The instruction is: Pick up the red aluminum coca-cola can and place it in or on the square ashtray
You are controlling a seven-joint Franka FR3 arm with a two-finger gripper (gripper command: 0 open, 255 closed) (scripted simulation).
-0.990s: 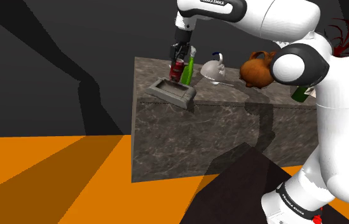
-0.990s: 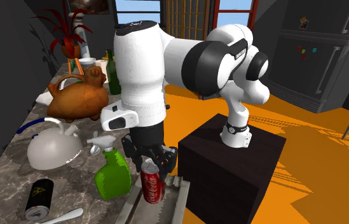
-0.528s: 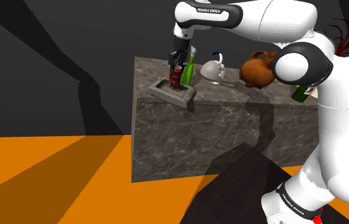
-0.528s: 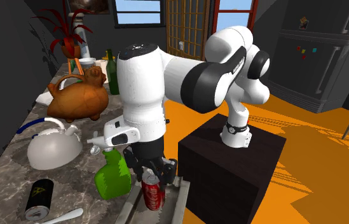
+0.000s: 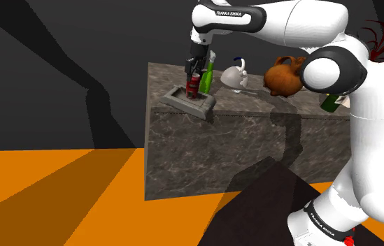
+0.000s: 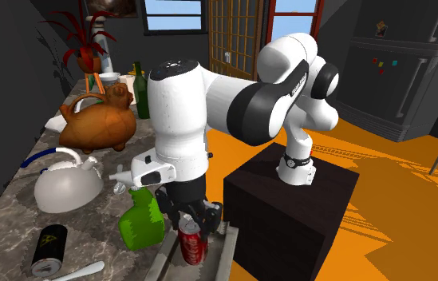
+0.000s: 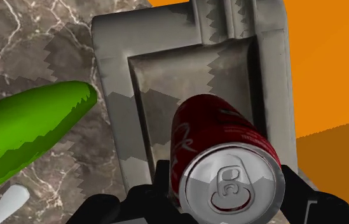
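- At the shoulder view's left end of the stone counter (image 5: 253, 133), the grey square ashtray (image 5: 190, 103) is lying flat by the corner. Its raised rim is framing a shallow recess.
- I am clamping my gripper (image 6: 191, 217) onto the red can (image 5: 193, 85), one black finger pressing on each side of it near the top.
- The can is hanging upright, with its lower end sitting inside the ashtray's recess. I cannot tell whether its base is touching the floor of the recess.
- I am judging the can to be light and thin-walled, so it would dent if squeezed hard. Its round painted side looks smooth enough to slip.
- Taking it across the full width, high on the body as I am doing now, seems the sound hold.
- White script is running down the can's red side, but I am not managing to read it. The silver lid is showing a pull tab with no wording I can make out.
- Just beside the can, a green spray bottle (image 5: 206, 75) is standing close enough to be brushed.
- Further right, white lettering (image 5: 231, 11) on a black panel of my arm is reading FRANKA EMIKA.
- Beyond that, a white kettle (image 5: 236, 75) is sitting well apart from the ashtray.
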